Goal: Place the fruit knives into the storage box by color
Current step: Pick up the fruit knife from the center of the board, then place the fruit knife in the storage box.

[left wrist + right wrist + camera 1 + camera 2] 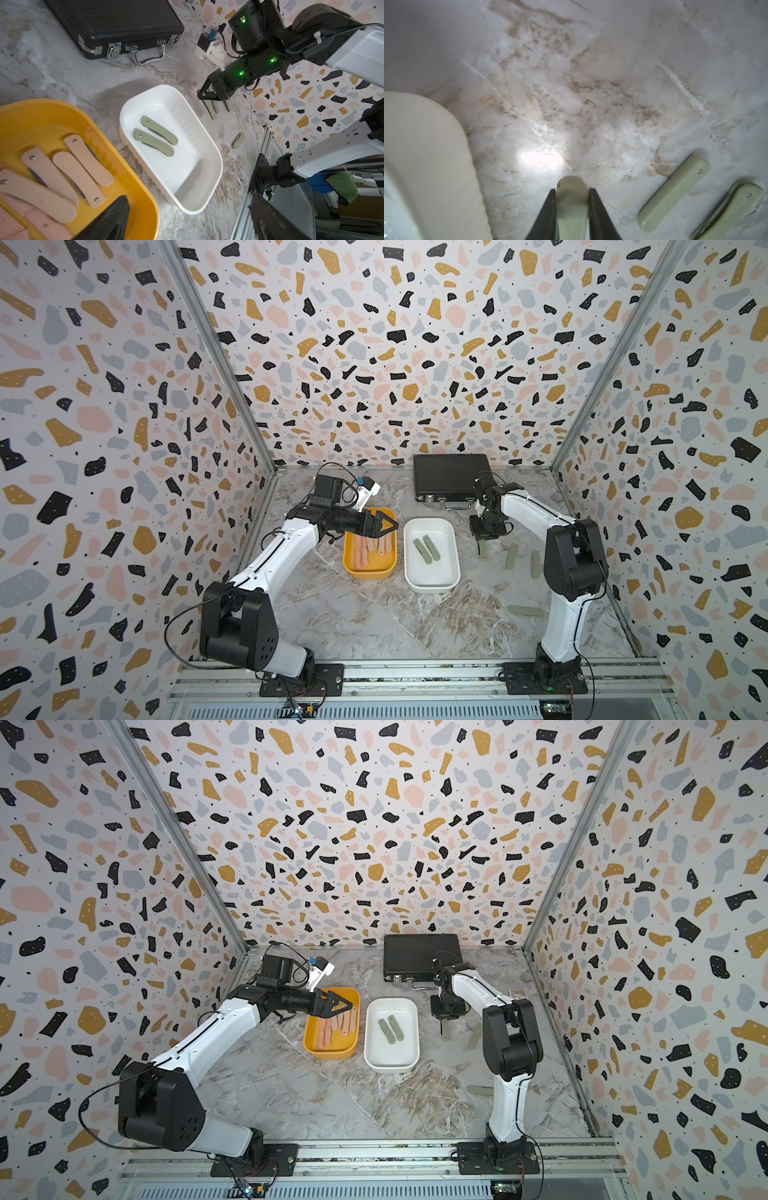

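I find no words or numbers I can read: the faint mark on the black briefcase lid is too small, and the print on the small card box is blurred.

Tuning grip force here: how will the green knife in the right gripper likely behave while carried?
Probably stiff: the green knife juts straight out of the right gripper without drooping. Its smooth casing seems pinched across its narrow edges, so it may pivot or slip. Thin and flat, it is likely light and shouldn't roll in the white tub.
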### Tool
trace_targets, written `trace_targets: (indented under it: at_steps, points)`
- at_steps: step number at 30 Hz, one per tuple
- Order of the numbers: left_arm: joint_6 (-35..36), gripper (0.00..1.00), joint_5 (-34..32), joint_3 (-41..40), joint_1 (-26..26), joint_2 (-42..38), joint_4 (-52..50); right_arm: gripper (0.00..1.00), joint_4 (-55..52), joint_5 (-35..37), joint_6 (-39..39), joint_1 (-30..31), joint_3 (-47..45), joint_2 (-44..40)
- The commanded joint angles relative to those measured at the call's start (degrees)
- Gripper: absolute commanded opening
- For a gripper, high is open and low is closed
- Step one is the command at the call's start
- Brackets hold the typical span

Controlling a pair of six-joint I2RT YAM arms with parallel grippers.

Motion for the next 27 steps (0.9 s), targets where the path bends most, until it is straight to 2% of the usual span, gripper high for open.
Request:
trace_targets:
  at_steps: [1,13,23,27]
  points:
    - [-0.4,0.91,2.1,-0.3,0.9,-1.3,1.3,0.22,-3.4,-0.3,0.4,2.3,3.6,-3.9]
    - [-0.7,0.92,2.8,-1.1,2.8,-1.9,1.4,0.22,-5.2,-3.9,2.6,11.7,13.9,-1.0]
    - [-0.9,0.92,3.3,-1.4,3.3,-0.2,1.7,0.22,-1.1,-7.6,4.7,15.4,14.1,5.6]
    - [-1.0,0.92,3.6,-1.4,3.4,0.3,1.7,0.22,-0.5,-6.6,4.4,15.5,13.4,7.3]
